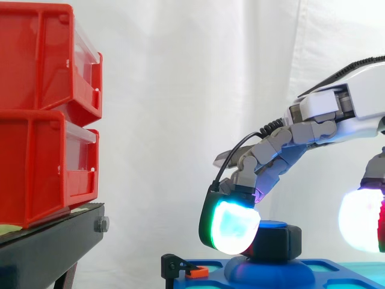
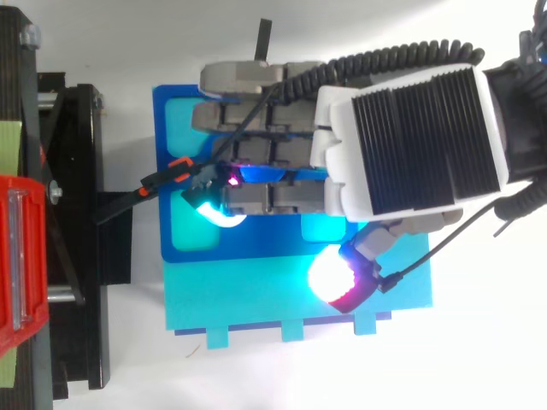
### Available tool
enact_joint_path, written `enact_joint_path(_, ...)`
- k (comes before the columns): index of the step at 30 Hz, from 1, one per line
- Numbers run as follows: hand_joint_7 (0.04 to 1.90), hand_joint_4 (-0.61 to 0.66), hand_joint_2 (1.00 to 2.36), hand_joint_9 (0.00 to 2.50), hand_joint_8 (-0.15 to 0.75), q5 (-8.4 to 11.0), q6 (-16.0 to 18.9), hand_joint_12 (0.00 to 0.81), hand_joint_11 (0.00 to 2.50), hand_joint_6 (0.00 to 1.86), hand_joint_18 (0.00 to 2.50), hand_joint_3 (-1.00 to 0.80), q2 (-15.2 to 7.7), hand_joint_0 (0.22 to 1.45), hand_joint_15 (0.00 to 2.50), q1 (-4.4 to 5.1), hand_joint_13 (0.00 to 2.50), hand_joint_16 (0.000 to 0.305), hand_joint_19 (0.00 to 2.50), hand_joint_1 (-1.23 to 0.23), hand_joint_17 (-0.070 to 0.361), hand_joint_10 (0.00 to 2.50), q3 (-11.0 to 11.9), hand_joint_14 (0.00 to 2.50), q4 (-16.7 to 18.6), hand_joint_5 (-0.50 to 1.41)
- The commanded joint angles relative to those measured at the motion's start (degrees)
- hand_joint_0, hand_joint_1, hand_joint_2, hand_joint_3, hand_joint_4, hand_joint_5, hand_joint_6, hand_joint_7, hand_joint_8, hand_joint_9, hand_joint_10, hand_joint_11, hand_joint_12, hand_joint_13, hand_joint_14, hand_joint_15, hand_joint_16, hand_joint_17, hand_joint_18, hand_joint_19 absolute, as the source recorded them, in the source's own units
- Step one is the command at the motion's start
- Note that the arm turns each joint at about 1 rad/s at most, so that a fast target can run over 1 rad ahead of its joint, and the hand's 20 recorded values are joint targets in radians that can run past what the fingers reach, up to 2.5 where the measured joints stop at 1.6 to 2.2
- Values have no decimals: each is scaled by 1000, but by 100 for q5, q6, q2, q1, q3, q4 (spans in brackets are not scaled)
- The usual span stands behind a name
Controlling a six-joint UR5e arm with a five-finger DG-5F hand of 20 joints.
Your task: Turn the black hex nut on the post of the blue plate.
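White curtain behind; the black hex nut [image 1: 278, 242] sits on the post of the blue plastic plate [image 1: 210, 276], the hand [image 1: 337, 108] curling its fingers over it, one glowing pad [image 1: 231, 227] pressing its side, thumb apart

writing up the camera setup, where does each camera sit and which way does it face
Side view: beside the work at about its height, looking level across at the black hex nut on the blue plate, with the red bins at left; the hand reaches in from the right edge.
Top view: above the work, looking down on the plate; the fingers lie over the plate's middle, and the arm comes in from the right.
Shared: the hand, the blue plate and the red bins.
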Motion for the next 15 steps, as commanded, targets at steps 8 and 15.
enact_joint_path(8, 751, 250, 1000, 546, 280, -49, -95, 349, 0, 502, 3, -500, 0, 451, 0, -146, 234, 45, 30, -477, 101, 0, -4, 0, 17, -156)
enact_joint_path(15, 748, 251, 1000, 546, 280, -128, -165, 350, 0, 502, 6, -500, 0, 451, 0, -278, 243, 45, 28, -477, 101, 0, -4, 0, 26, -156)
